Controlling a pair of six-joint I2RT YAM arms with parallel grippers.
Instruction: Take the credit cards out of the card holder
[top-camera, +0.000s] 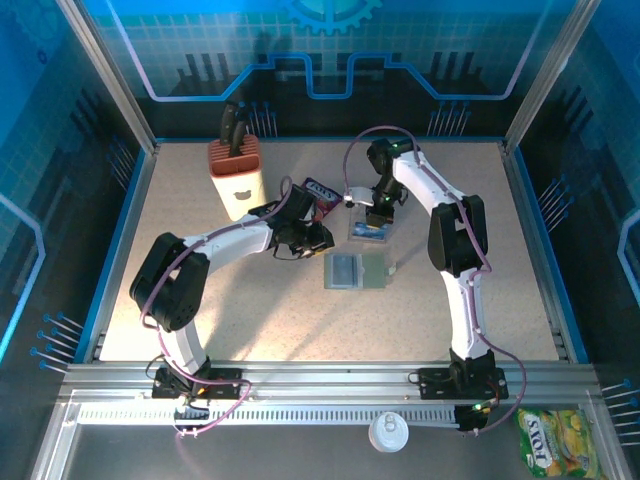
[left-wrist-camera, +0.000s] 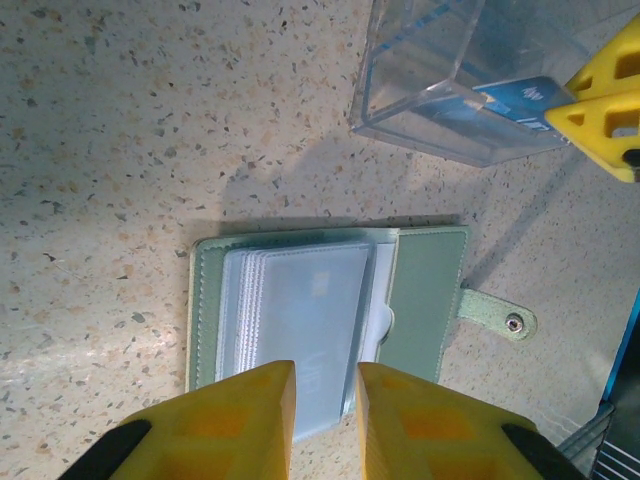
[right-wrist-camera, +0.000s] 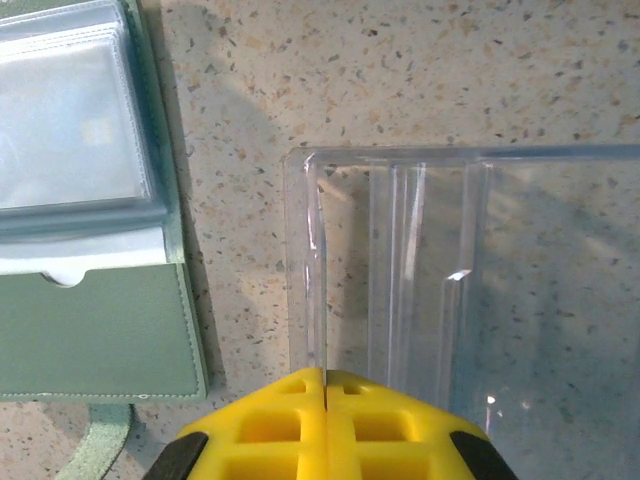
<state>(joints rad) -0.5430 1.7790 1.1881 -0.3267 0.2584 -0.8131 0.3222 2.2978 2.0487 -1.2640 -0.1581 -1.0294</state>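
Two yellow fingers of the left gripper (left-wrist-camera: 325, 420) stand narrowly parted over one edge of the open card holder (left-wrist-camera: 430, 300). Its clear sleeves (left-wrist-camera: 300, 310) lie well below their gap; they pinch none. The right gripper (right-wrist-camera: 324, 385) has its fingers pressed together at the wall of a clear plastic box (right-wrist-camera: 305, 250) just beside the card holder, with a blue credit card (left-wrist-camera: 510, 98) at their tips.

A beige speckled surface (top-camera: 300, 320) sits inside a booth. Translucent blue walls (top-camera: 330, 50) printed with a pale grid, a gear graphic (top-camera: 335, 10) and circuit-like outlines rise on three sides, held by slanting aluminium posts (top-camera: 107, 75). A blue rim (top-camera: 125, 225) borders the surface. Ribbed aluminium rails (top-camera: 330, 375) run along its near edge. Light from above casts soft shadows.
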